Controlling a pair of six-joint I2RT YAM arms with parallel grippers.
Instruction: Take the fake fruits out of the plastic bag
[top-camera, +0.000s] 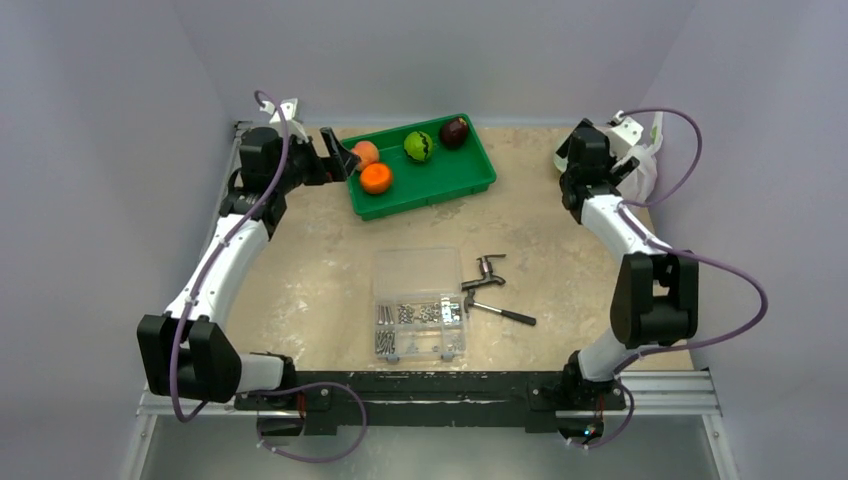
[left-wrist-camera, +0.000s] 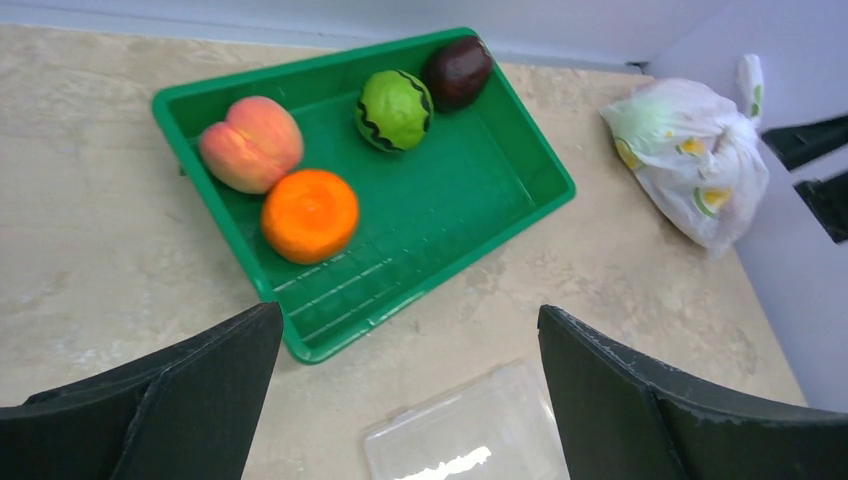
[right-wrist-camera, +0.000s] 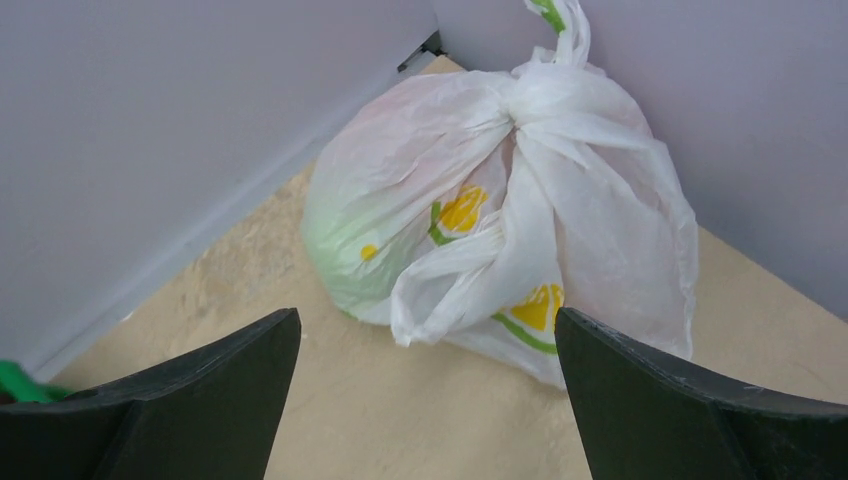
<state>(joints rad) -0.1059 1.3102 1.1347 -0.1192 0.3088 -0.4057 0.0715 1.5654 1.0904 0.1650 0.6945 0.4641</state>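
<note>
The plastic bag is white, crinkly and knotted at the top, with yellow and green print. It lies in the far right corner against the walls and also shows in the left wrist view. The fake fruits in it are hidden; only a green tint and a faint pink one show through the film. My right gripper is open and empty, just short of the bag, pointing at it. My left gripper is open and empty, held above the table at the near left end of the green tray.
A green tray at the back holds a peach, an orange fruit, a green striped fruit and a dark maroon fruit. A clear screw box and metal tools lie mid-table.
</note>
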